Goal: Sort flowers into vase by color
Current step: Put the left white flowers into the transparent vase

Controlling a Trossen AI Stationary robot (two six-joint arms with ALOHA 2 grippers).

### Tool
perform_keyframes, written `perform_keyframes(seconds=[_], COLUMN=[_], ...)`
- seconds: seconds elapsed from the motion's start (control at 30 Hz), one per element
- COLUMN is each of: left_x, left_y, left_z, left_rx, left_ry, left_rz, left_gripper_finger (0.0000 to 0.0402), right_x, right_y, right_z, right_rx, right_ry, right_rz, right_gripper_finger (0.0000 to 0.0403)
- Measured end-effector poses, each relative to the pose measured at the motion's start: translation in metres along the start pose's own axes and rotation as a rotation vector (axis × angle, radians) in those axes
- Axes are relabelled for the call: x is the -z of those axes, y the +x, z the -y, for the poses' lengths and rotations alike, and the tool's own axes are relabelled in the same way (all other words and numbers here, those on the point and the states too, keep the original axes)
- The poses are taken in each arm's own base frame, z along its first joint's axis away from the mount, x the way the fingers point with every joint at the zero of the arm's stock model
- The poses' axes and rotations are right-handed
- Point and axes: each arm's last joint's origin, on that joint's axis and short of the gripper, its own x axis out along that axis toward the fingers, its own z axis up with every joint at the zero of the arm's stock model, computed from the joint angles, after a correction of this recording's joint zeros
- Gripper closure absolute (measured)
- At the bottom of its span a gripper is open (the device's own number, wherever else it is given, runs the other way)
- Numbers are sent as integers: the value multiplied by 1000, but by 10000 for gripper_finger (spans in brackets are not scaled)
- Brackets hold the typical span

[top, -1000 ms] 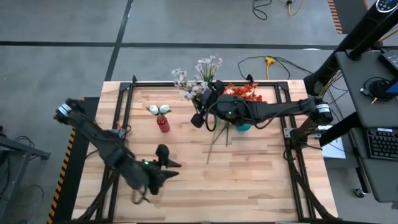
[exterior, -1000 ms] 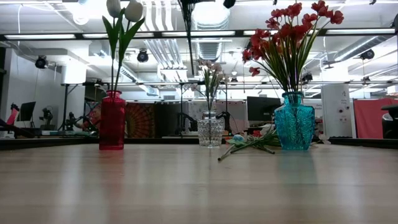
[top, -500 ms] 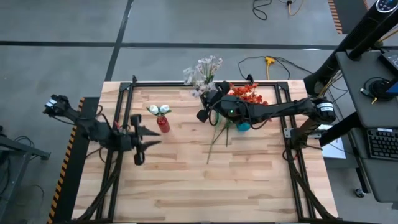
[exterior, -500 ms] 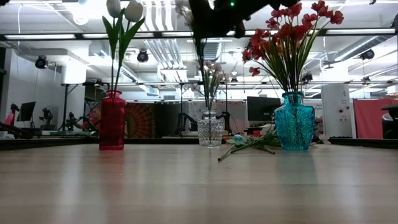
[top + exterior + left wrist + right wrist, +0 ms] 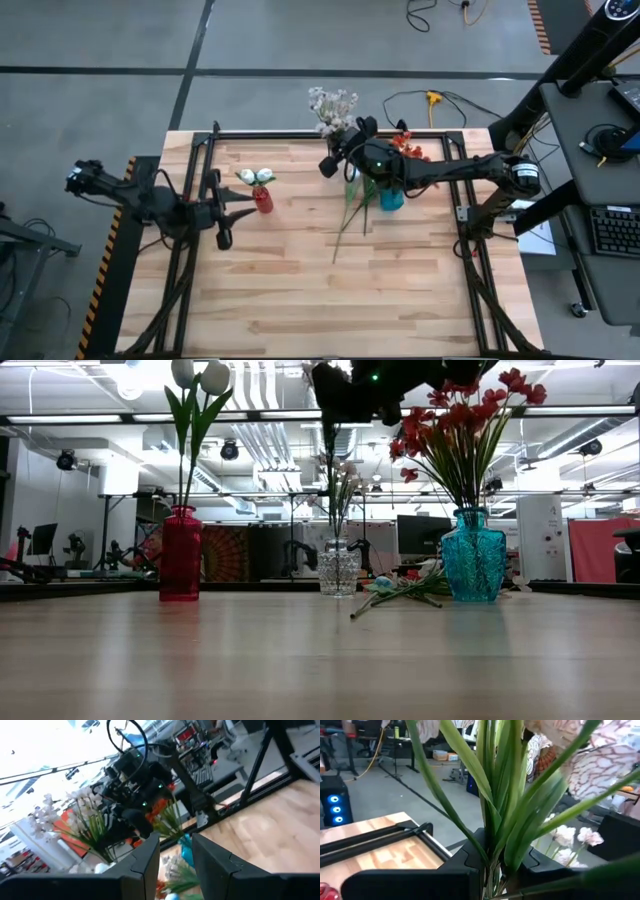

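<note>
On the table [image 5: 300, 290], the right gripper [image 5: 340, 160] sits high at about 12 o'clock, near the far edge, its fingers clamped on the green stalks of a pink-white spray [image 5: 332, 103]. The blossoms reach out beyond the far edge, at 12 o'clock from the gripper. In the right wrist view the stalks [image 5: 495, 805] pass straight between the two dark fingers [image 5: 470, 865]. The clear vase [image 5: 338, 567] appears to stand under the gripper, though the overhead view hides it.

The teal vase [image 5: 391, 200] with red blooms [image 5: 405, 148] stands at 4 o'clock from that gripper, loose stems [image 5: 352, 212] lying beside it. The red vase [image 5: 262, 199] with white buds [image 5: 254, 176] is at 8 o'clock.

The left gripper [image 5: 240, 207] waits at the table's 9 o'clock side, fingers apart.
</note>
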Motion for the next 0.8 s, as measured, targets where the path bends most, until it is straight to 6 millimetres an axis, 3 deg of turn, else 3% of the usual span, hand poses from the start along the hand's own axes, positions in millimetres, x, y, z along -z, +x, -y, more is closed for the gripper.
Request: perform_keyframes(seconds=[0.2, 0.8], left_x=[5, 6], left_y=[1, 2], left_z=[-3, -6], left_rx=[-9, -32], left_ry=[32, 53], left_rz=[-59, -69], left_gripper_finger=[304, 304], right_x=[-3, 5], right_y=[0, 4], right_z=[-1, -2], right_rx=[-26, -27], right_ry=[-81, -111], right_rz=[29, -11], right_gripper_finger=[365, 365])
